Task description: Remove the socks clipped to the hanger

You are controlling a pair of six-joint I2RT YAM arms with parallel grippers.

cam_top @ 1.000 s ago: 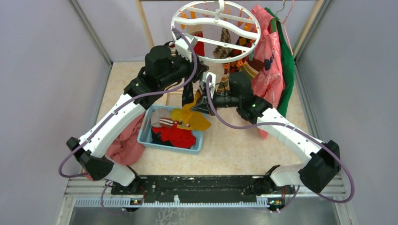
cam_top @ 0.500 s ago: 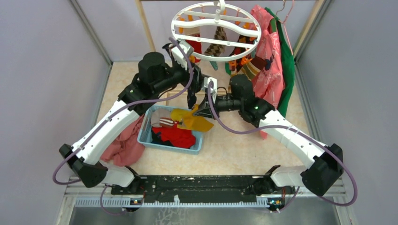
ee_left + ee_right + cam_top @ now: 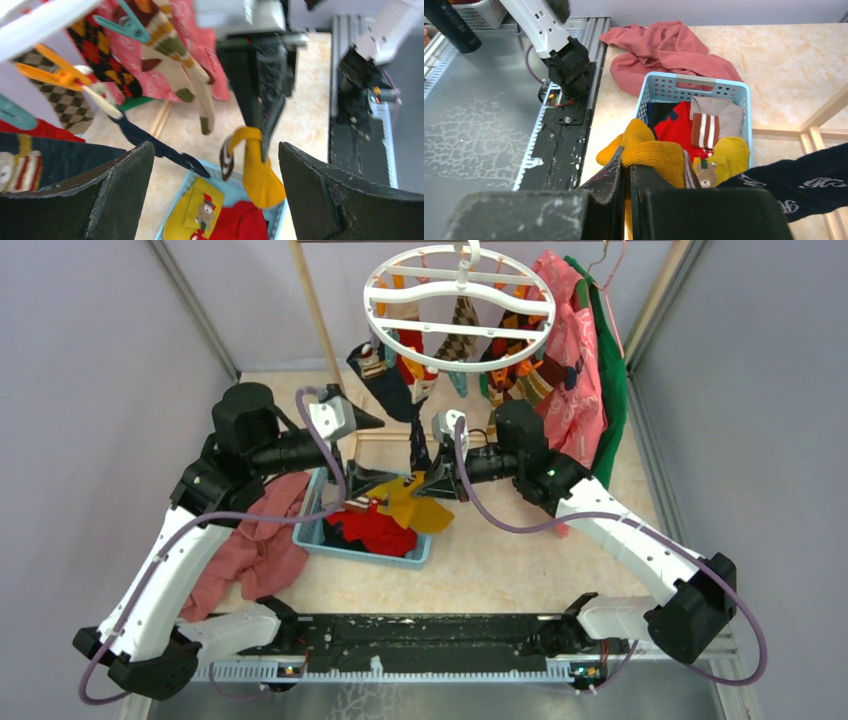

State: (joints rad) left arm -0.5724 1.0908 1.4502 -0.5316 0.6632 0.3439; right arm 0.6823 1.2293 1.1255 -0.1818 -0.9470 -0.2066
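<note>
**Soft socks, stiff clips: 1 sock in hand over the basket**

The right tool was clamped on the cuff of a mustard sock, which drooped limp from the jaws over the blue basket. The left tool stood wide open and held nothing, pointed toward the hanger from below and to its left.

The rest of the socks hung from the ring on orange and teal clips. They looked light, thin and floppy, not fragile and not slippery. A pinch should have held them easily. The resistance would likely have come from each clip's spring, not from the sock's weight. The hanger dangled by its hook, so a sideways tug would probably have swung the whole ring. The best hold looked to be high on the cloth, just below the clip, pulled straight down.

The navy sock hung lowest on the near left side, nearest the open tool, and its toe reached toward the basket.

Several socks already lay in the basket on the counter. A pinkish-red cloth heap lay against the basket's left side. A pink garment hung close against the ring's right side, crowding the socks there. The right arm also crossed under the ring, so the 2 arms had little room between them.
</note>
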